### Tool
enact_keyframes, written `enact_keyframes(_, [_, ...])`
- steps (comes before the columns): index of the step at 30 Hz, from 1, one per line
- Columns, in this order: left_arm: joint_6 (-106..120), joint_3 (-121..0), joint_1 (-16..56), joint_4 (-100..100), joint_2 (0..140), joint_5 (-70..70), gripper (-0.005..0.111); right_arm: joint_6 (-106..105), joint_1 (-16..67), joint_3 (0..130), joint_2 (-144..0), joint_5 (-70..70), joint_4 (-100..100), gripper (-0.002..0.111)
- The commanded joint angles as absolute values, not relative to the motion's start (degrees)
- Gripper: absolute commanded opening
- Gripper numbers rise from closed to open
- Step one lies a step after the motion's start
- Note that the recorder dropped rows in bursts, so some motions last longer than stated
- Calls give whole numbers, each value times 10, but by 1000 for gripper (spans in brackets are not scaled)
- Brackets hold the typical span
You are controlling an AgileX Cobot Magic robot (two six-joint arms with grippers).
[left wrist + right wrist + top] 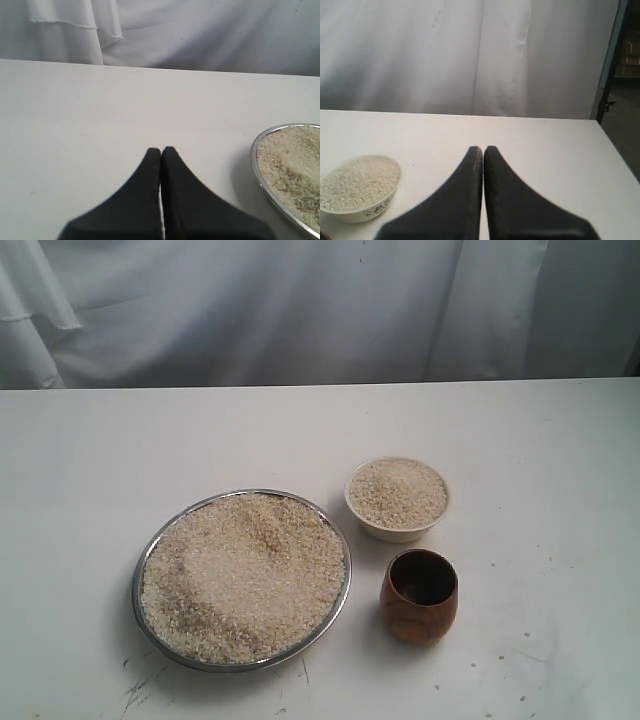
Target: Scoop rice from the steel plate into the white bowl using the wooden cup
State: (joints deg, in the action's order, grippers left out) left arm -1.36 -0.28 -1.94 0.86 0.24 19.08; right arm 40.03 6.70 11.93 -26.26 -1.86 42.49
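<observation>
On the white counter (80,490), pale rice (245,575) is heaped in the steel plate (135,585); left pincer (161,150) and right pincer (483,149) are found closed, empty.

Left wrist view: steel plate (254,160) cut by the frame edge; under half its rim and rice (292,165) shows. Right wrist view: white bowl (350,215) clipped at one side, with markings on its wall too small to read. Rear parts of left gripper (161,150) and right gripper (483,149) blurred and cut off. Exterior view: wooden cup (418,612), at five o'clock from the bowl, is too dark inside to tell its contents.
</observation>
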Motion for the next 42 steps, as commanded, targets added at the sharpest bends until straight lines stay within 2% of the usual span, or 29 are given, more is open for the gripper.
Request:
enact_keyframes(1, [-13, 0, -18, 8, 0, 183, 0, 46, 68, 76, -204, -21, 113, 1])
enact_keyframes(9, [-13, 0, -18, 8, 0, 183, 0, 19, 67, 0, -127, -21, 75, 1])
enact_keyframes(23, [-13, 0, -18, 8, 0, 183, 0, 18, 67, 0, -100, 120, 45, 1])
enact_keyframes(35, [-13, 0, -18, 8, 0, 183, 0, 16, 67, 0, -5, 185, 35, 1])
enact_keyframes(42, [-13, 0, -18, 8, 0, 183, 0, 16, 67, 0, 0, 187, 35, 1])
